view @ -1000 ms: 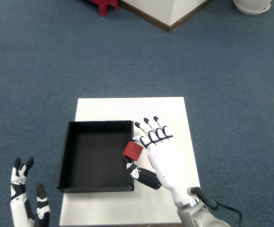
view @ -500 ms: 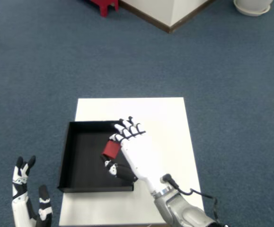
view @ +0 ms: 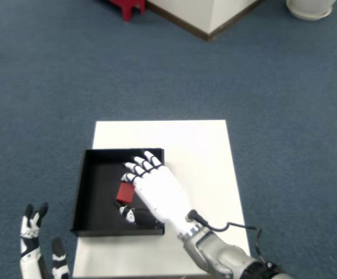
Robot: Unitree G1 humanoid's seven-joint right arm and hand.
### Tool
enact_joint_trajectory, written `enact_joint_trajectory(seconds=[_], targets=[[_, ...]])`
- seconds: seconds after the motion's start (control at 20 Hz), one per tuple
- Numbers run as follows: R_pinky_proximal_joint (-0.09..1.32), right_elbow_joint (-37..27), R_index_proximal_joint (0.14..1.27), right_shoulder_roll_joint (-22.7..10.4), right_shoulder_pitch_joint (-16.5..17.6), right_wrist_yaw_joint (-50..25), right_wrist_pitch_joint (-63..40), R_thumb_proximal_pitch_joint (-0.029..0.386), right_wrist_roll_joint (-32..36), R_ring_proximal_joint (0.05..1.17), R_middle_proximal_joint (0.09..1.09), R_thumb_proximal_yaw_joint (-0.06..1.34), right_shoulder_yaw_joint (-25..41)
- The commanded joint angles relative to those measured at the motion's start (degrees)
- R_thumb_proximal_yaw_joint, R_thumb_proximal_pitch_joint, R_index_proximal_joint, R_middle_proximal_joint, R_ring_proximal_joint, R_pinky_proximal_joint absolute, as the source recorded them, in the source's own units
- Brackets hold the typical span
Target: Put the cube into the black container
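Observation:
A small red cube (view: 124, 192) is pinched between the thumb and fingers of my right hand (view: 151, 187). Hand and cube hang over the middle of the black container (view: 84, 186), a shallow square tray on the white table (view: 203, 151). The back of the hand hides the cube's right side and part of the tray's right wall. Whether the cube touches the tray floor cannot be told. My left hand (view: 37, 250) sits low at the frame's bottom left, off the table, fingers apart.
The white table stands on blue carpet. A red stool (view: 127, 7) and a white-and-brown wall corner (view: 206, 17) lie far back. A white pot base (view: 311, 7) is at the top right.
My right hand carried the red cube leftward from the tray's right rim to over the tray's middle. The left hand sank slightly lower.

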Motion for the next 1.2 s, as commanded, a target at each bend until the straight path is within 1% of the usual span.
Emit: enact_joint_trajectory(seconds=[0.05, 0.25, 0.45, 0.5, 0.55, 0.6, 0.65, 0.7, 0.85, 1.2], targets=[[0.13, -0.29, 1.01, 0.2, -3.99, -2.5, 0.74, 0.202, 3.03, 0.27, 0.32, 1.26, 1.03], [0.14, 3.11, 1.01, 0.43, -5.62, -3.83, 0.64, 0.2, 6.48, 0.28, 0.33, 1.27, 3.9], [0.14, 4.39, 1.01, 0.7, -7.55, -4.71, 0.57, 0.199, 10.17, 0.29, 0.33, 1.27, 7.15], [0.14, 4.48, 0.97, 0.78, -7.92, -4.9, 0.64, 0.198, 11.07, 0.29, 0.33, 1.26, 7.95], [0.14, 4.48, 0.76, 0.84, -8.22, -5.02, 0.74, 0.186, 11.76, 0.29, 0.32, 1.08, 8.54], [0.12, 4.55, 0.54, 0.89, -8.7, -5.0, 1.08, 0.158, 12.55, 0.28, 0.31, 0.85, 9.35], [0.08, 4.81, 0.44, 0.93, -9.3, -4.8, 1.69, 0.144, 13.12, 0.26, 0.29, 0.75, 10.29], [0.06, 5.06, 0.43, 0.98, -9.87, -4.67, 2.32, 0.141, 13.6, 0.25, 0.28, 0.72, 11.14], [0.04, 5.44, 0.45, 0.98, -10.87, -5.1, 3.45, 0.145, 15.22, 0.23, 0.26, 0.71, 13.09], [0.02, 6.53, 0.42, 0.9, -11.3, -7.77, 3.95, 0.162, 18.14, 0.2, 0.24, 0.7, 15.27]])
